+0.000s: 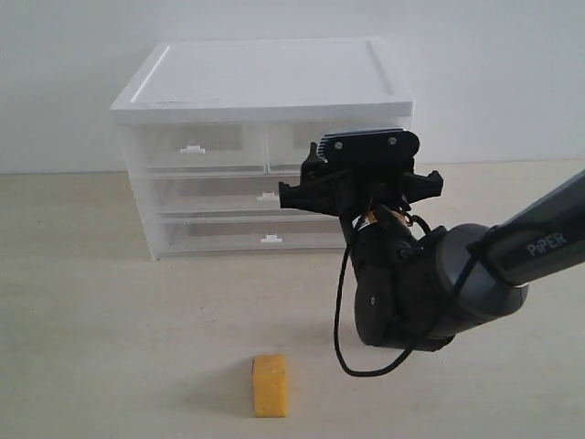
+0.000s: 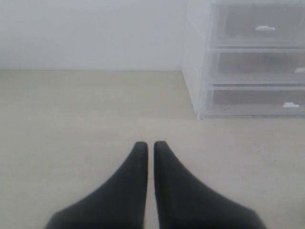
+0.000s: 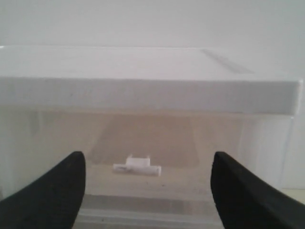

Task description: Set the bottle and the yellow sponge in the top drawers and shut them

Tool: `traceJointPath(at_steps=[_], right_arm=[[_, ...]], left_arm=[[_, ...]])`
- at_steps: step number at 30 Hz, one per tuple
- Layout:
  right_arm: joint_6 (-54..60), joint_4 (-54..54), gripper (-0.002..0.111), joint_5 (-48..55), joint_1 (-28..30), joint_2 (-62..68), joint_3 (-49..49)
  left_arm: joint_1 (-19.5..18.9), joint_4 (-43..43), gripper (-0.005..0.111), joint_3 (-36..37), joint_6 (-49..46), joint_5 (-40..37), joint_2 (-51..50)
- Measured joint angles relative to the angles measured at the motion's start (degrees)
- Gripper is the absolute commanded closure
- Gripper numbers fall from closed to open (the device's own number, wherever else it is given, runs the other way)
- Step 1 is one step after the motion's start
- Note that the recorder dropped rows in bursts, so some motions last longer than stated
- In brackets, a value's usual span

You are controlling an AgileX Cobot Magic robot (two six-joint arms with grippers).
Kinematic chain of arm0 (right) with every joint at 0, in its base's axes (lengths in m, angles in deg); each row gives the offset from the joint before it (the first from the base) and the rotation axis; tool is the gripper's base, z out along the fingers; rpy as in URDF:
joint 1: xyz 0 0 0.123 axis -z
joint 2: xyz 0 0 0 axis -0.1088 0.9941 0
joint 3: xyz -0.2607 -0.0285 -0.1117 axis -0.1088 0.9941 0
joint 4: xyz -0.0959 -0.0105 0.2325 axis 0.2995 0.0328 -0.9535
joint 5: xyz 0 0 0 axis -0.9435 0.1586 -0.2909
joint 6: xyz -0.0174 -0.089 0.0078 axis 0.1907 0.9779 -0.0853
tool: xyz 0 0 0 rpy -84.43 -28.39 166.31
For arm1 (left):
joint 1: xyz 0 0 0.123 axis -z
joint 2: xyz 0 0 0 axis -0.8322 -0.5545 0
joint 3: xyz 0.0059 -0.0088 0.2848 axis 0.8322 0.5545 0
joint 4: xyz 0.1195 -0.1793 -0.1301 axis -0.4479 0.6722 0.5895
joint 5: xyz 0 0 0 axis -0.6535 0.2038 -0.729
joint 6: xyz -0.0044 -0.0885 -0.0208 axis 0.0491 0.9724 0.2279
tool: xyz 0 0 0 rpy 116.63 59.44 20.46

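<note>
The yellow sponge (image 1: 270, 385) stands on the table near the front edge, apart from both grippers. The bottle is not in any view. Both top drawers look pushed in: the left one (image 1: 196, 146) shows whole, while my right arm partly hides the right one (image 1: 291, 139). My right gripper (image 1: 361, 174) hovers just in front of that right drawer. In the right wrist view the right gripper (image 3: 147, 158) is open, with the drawer's white tab handle (image 3: 137, 166) between its fingers and beyond them. My left gripper (image 2: 150, 143) is shut on nothing, well above the table.
The white-topped cabinet (image 1: 265, 78) stands at the back of the table against a pale wall. It has two full-width lower drawers (image 1: 238, 236). In the left wrist view the cabinet (image 2: 248, 62) is off to one side. A black cable (image 1: 343, 311) loops under the right arm.
</note>
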Motion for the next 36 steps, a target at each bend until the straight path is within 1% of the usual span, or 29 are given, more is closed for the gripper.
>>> traceJointPath(at_steps=[5,7,10,13,14,15,16,17,25,31,33,36], right_arm=[[0.00,0.24,0.041,-0.01,1.38,0.00,-1.08],[0.00,0.96,0.045,0.27,1.78,0.00,-1.20],[-0.09,1.80,0.055,1.19,2.45,0.00,-1.31],[-0.09,3.47,0.063,2.80,2.99,0.00,-1.31],[-0.21,4.03,0.068,3.06,3.13,0.00,-1.31],[-0.31,4.65,0.078,3.41,3.22,0.00,-1.31],[-0.31,4.92,0.101,3.42,3.22,0.00,-1.31],[-0.45,5.46,0.109,3.80,3.22,0.00,-1.31],[-0.50,4.75,0.108,3.44,3.27,0.00,-1.31],[1.14,3.62,0.108,4.90,1.07,0.00,-1.31],[1.43,2.92,0.108,4.38,1.07,-0.14,0.06],[0.36,2.41,0.108,3.54,1.07,-2.57,4.62]], left_arm=[[0.00,0.00,0.102,0.00,0.00,0.00,0.00],[0.00,0.00,0.102,0.00,0.00,0.00,0.00],[0.00,0.00,0.102,0.00,0.00,0.00,0.00],[0.00,0.00,0.102,0.00,0.00,0.00,0.00],[0.00,0.00,0.102,0.00,0.00,0.00,0.00],[0.00,0.00,0.102,0.00,0.00,0.00,0.00],[0.00,0.00,0.102,0.00,0.00,0.00,0.00],[0.00,0.00,0.102,0.00,0.00,0.00,0.00],[0.00,0.00,0.102,0.00,0.00,0.00,0.00],[0.00,0.00,0.102,0.00,0.00,0.00,0.00],[0.00,0.00,0.102,0.00,0.00,0.00,0.00],[0.00,0.00,0.102,0.00,0.00,0.00,0.00]])
